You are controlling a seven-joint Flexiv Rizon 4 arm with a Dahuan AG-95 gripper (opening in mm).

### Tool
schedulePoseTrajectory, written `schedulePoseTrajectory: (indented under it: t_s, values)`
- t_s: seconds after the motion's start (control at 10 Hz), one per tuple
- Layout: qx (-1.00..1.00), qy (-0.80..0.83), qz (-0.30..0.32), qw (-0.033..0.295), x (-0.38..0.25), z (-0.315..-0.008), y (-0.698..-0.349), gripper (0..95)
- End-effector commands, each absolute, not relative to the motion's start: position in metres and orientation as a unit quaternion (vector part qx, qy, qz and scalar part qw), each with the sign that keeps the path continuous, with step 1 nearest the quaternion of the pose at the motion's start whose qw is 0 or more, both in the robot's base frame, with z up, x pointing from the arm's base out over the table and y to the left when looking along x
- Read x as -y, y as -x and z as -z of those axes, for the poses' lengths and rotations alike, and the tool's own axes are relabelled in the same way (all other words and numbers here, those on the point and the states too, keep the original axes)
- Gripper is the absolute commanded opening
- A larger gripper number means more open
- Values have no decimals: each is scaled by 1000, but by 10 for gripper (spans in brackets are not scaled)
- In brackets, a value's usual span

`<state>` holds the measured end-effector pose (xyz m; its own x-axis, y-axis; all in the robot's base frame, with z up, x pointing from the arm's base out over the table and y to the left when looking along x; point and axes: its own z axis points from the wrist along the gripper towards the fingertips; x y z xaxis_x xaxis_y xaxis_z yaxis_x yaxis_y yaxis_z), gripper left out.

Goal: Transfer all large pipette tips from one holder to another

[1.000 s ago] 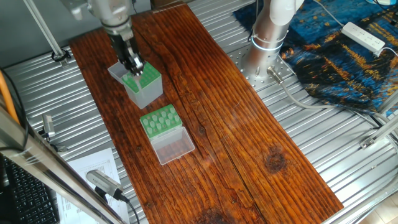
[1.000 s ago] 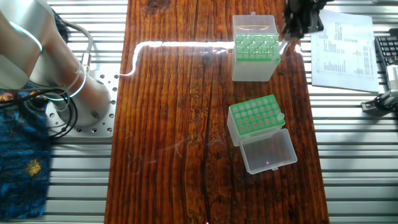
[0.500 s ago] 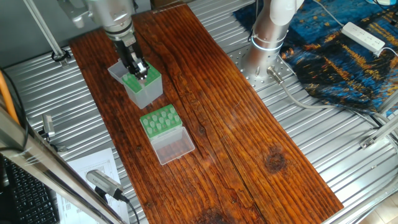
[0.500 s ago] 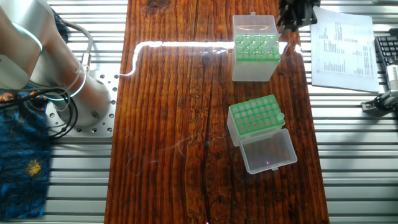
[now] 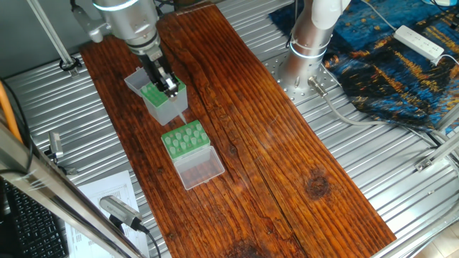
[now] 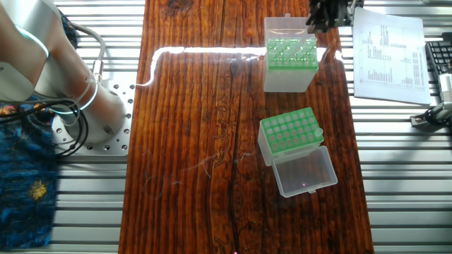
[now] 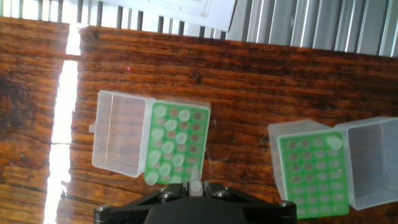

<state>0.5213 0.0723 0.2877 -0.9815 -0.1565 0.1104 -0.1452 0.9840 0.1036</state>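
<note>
Two boxes: we see both standing on the wooden desk [image 6: 205, 141], near each other but apart, with the gripper above one of them.

Robot base: in the other fixed view we find the silver arm base [image 6: 85, 106] at the far left, beside the desk on the ribbed metal surface.

Taller holder: we place the grey-sided box with the green top plate [image 6: 289, 63] towards the far end of the desk; its clear lid [image 7: 121, 134] lies folded open to one side in the hand view.

Large pipette tips: we count one pale cone [image 7: 166, 146] sitting in a corner hole of the taller holder's green plate; the other holes look empty.

Gripper: we see the gripper [image 5: 166, 82] just over the taller holder's edge. In the hand view one pale tip [image 7: 196, 185] shows right at its fingers, which seem closed around it, though the contact itself is hard to make out.

Low rack: we find the squat green rack [image 6: 286, 134] nearer the desk's middle, its clear lid [image 6: 305, 171] hinged open and lying flat beside it. Many pale tips appear in its holes; some holes look empty.

Paper: we note a printed sheet [image 6: 388, 53] at the right, off the desk.
</note>
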Motion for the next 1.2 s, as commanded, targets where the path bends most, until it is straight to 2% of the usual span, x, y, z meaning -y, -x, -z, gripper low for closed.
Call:
schedulePoseTrajectory:
  t_s: [0.1, 1.2]
  values:
    - [994, -76, 48, 60, -72, -289, -519, 0]
    - [994, -74, 48, 64, -80, -279, -513, 0]
